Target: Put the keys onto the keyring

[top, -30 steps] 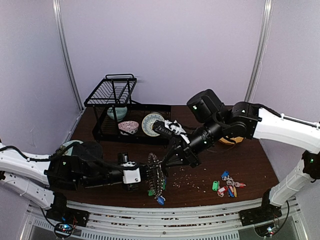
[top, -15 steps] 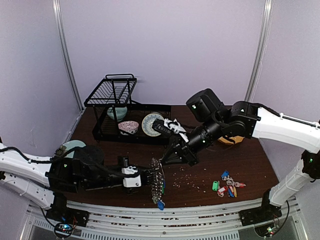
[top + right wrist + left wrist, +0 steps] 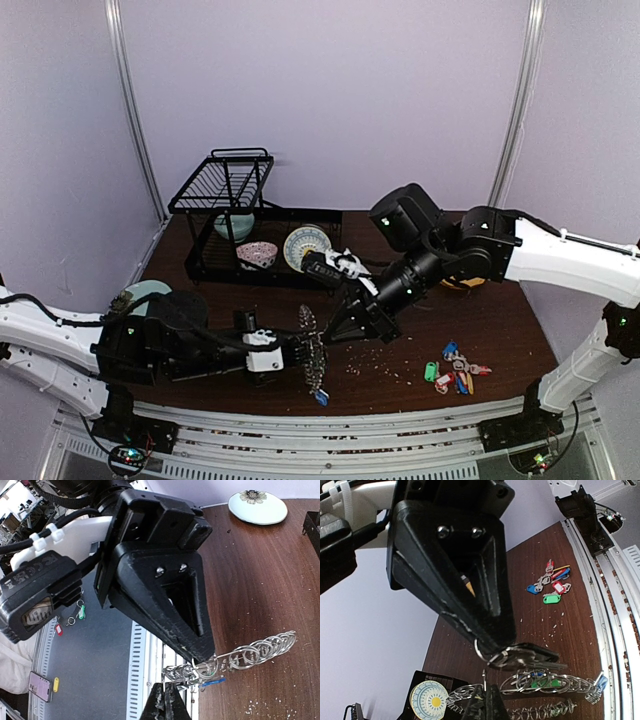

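Observation:
My left gripper (image 3: 293,353) is shut on the keyring (image 3: 313,357) and holds it upright and edge-on above the table. In the left wrist view its fingers (image 3: 492,705) pinch the rim, where silver rings and a green tag (image 3: 547,682) hang. My right gripper (image 3: 332,336) is shut on the keys (image 3: 527,656), a small silver bunch on a split ring, held close above the keyring's rim. In the right wrist view the keys (image 3: 187,672) sit just past my fingers (image 3: 156,705), beside the keyring's silver rings (image 3: 255,652) and blue tag (image 3: 212,682). I cannot tell whether keys and ring touch.
A black dish rack (image 3: 235,215) with a patterned plate (image 3: 300,245) and pink bowl (image 3: 257,253) stands at the back left. A bunch of coloured tagged keys (image 3: 455,368) lies front right. A pale plate (image 3: 140,292) lies at the left. Crumbs dot the table's middle.
My right gripper has moved down and forward with the keys, closing on the keyring. My left gripper has shifted the keyring slightly up and turned it more edge-on.

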{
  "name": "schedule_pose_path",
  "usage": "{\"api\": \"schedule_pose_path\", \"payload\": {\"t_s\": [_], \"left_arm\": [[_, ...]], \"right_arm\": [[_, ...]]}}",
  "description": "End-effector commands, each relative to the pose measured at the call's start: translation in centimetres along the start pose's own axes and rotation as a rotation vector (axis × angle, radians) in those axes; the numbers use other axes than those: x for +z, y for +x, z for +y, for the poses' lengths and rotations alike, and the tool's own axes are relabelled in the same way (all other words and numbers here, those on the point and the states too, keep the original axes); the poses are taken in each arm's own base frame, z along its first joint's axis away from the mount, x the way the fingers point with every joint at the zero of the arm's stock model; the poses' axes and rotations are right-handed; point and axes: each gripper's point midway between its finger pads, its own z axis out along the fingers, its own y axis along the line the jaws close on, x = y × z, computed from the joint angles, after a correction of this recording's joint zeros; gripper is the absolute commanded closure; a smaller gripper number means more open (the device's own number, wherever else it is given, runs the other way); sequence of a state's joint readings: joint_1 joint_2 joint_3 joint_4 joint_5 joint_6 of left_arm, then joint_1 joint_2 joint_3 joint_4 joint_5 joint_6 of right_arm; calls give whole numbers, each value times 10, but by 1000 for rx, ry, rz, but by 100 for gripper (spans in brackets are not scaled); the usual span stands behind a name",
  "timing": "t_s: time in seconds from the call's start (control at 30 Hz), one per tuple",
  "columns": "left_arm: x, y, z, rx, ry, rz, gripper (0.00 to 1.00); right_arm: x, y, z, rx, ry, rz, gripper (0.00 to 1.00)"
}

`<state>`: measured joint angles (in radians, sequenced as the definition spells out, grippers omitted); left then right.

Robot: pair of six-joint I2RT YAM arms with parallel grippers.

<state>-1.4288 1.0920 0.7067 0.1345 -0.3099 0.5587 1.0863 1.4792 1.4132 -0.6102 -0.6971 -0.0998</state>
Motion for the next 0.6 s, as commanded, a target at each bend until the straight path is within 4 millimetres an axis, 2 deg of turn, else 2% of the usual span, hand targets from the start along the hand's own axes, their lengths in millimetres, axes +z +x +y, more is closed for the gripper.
{"api": "schedule_pose_path", "payload": {"t_s": [0.0,0.17,0.43,0.57], "left_arm": [[-6,-27,19,-48,-63,-105,100],[-7,-28,19,-54,-61,-110,100],[-7,-27,19,-55,-62,-106,100],[-6,-26,19,-56,-60,-102,100]], "right_arm": [[-4,-4,-15,13,97,-25,100],[-3,-7,-25,37,143,-34,100],[6,13,-19,36,78,51,100],[7,13,-15,32,51,50,100]]}}
